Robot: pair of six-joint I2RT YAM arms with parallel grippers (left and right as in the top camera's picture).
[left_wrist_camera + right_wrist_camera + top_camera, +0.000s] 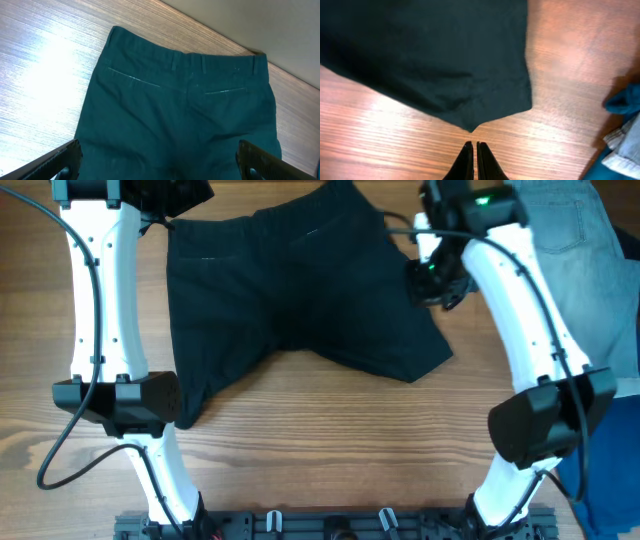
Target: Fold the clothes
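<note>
The wooden table carries the whole job, and judging by how things lie, the folding has not begun. The black shorts are spread open in a single layer across the middle and far part of the table. The waistband is at the far edge and the two legs splay toward the near side, the left leg running down to the near left. In the left wrist view the back of the shorts shows flat, with belt loops and two welt pockets, and no part is doubled over another. Every fold is left to do. My guess is that one leg goes across the other first, then hem to waistband.

A light blue denim garment lies at the far right, just beside the shorts; I cannot tell whether they touch. A royal blue cloth sits at the near right edge, well apart from the shorts. Neither belongs to this fold.

The left claw hangs over the shorts below the waistband, spread wide and holding nothing. The right claw is pinched tight with nothing between its tips. It sits just short of a pointed corner of the black fabric, over bare table.

No box, basket or other container shows in any view, so nothing is held in one.
</note>
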